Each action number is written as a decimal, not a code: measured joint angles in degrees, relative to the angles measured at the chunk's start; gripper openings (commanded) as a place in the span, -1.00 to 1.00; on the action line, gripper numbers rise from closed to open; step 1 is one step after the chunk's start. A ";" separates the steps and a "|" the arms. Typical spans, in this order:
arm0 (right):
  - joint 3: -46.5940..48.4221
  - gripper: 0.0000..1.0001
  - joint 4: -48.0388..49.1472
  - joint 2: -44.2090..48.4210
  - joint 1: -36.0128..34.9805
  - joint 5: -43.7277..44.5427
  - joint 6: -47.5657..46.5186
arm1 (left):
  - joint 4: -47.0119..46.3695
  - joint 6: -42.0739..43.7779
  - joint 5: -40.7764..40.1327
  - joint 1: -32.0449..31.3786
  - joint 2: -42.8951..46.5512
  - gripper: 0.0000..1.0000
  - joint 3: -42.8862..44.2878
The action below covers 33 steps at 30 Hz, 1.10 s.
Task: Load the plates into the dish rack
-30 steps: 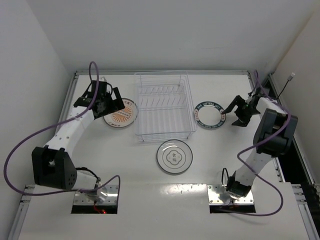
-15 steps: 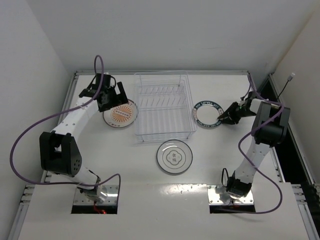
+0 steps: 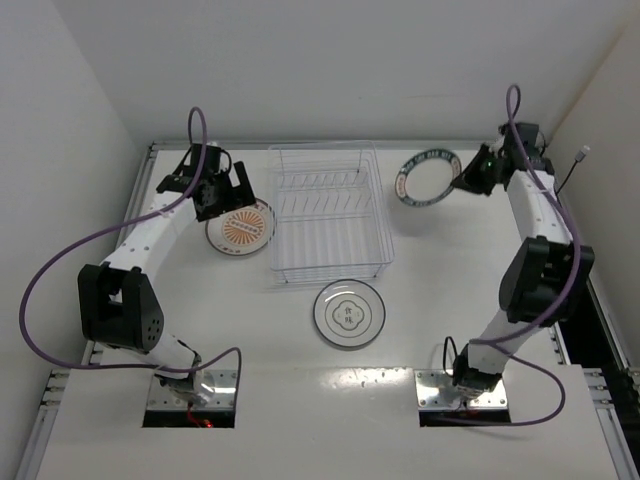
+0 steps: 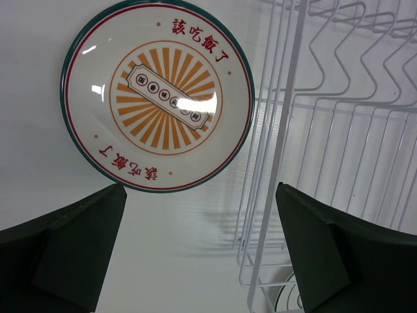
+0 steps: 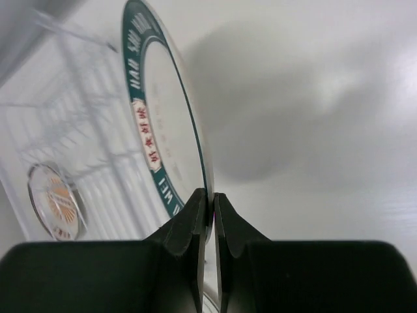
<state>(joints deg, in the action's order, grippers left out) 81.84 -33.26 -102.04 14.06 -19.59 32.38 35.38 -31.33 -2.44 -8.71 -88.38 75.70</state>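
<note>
The right claw (image 3: 465, 178), seen from above, pinches the smooth round teal-rim plate (image 3: 428, 177) up on edge, with the thin wire dish rack (image 3: 327, 213) to its left. The left wrist view shows the left claw (image 4: 202, 261) spread wide, the shiny sunburst plate (image 4: 158, 94) just ahead and rack wires to the right. The right wrist view shows dark fingers (image 5: 186, 235) squeezing the teal-rim plate's thin rim.

The smooth white table (image 3: 200, 330) carries a rectangular clear wire dish rack (image 3: 327, 213) toward its back, a round orange-sunburst plate (image 3: 243, 228) just beside the rack's left side, and a round white dark-ringed plate (image 3: 349, 313) near the rack's front.
</note>
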 measured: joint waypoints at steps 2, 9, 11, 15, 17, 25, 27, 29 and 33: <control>6.93 -1.00 -0.61 3.08 -2.23 3.74 -0.02 | 0.44 0.46 -0.44 0.00 -0.02 0.99 0.35; 22.60 -1.00 -2.58 5.55 -13.22 14.97 -2.54 | 1.51 2.23 -3.76 0.00 -0.02 0.99 0.66; 25.66 -1.00 -4.63 3.91 -16.37 18.03 -4.26 | 1.90 2.43 -4.46 0.17 -0.02 0.99 0.66; 27.47 -1.00 -6.56 -0.09 -20.81 23.85 -7.04 | 2.38 2.47 -5.18 0.17 -0.02 0.99 0.66; 27.76 -1.00 -8.11 -2.27 -22.47 27.02 -8.24 | 2.60 2.40 -5.42 0.17 -0.02 0.99 0.66; 27.80 -1.00 -10.88 -7.72 -26.38 34.93 -11.65 | 3.61 2.19 -6.23 0.20 0.00 0.99 0.63; 27.96 -1.00 -10.80 -8.15 -27.41 36.09 -11.82 | 3.98 2.21 -6.36 0.44 0.00 0.99 0.66; 28.70 -1.00 -10.88 -9.05 -28.37 37.55 -11.89 | 4.42 2.21 -6.54 0.59 0.00 0.99 0.66; 32.89 -1.00 -11.87 -13.25 -30.67 40.87 -12.00 | 5.16 2.21 -6.62 0.66 0.00 0.99 0.66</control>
<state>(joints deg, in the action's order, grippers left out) 114.74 -45.12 -115.28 -16.60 21.28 20.38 40.53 -29.12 -9.06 -8.05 -88.38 76.36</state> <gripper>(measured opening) 0.030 0.995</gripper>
